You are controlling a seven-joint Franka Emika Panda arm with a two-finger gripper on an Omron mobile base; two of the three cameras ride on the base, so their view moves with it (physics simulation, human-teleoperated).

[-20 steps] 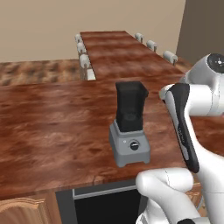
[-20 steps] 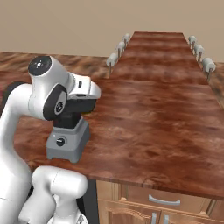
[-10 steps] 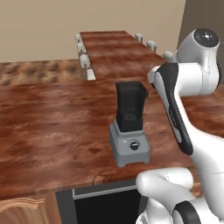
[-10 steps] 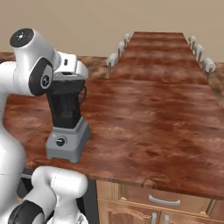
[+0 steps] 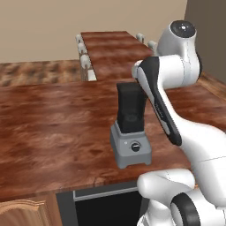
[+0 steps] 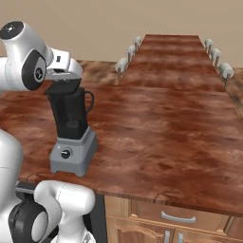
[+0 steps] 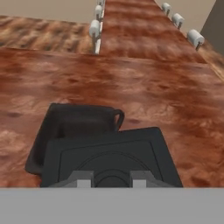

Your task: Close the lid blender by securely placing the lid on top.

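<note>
Lid (image 7: 109, 155) carried flat just above the blender (image 6: 71, 133) jar mouth.

Blender stands upright near the front edge of the wooden counter (image 6: 156, 137), its long axis vertical, knob facing the robot, jar handle at 3 o'clock in the right base view. Seen from the hand, the black square lid lies level, offset toward 4 o'clock from the open jar mouth, which shows at 10 o'clock. Gripper (image 7: 111, 179) is clenched on the lid, its grey fingertips (image 7: 81, 178) on either side of the lid's round centre. Beyond, at 12 o'clock, a long wooden table (image 6: 175, 57) runs away, lined with pale stools (image 6: 122, 64), toward a beige wall (image 6: 118, 19).
</note>
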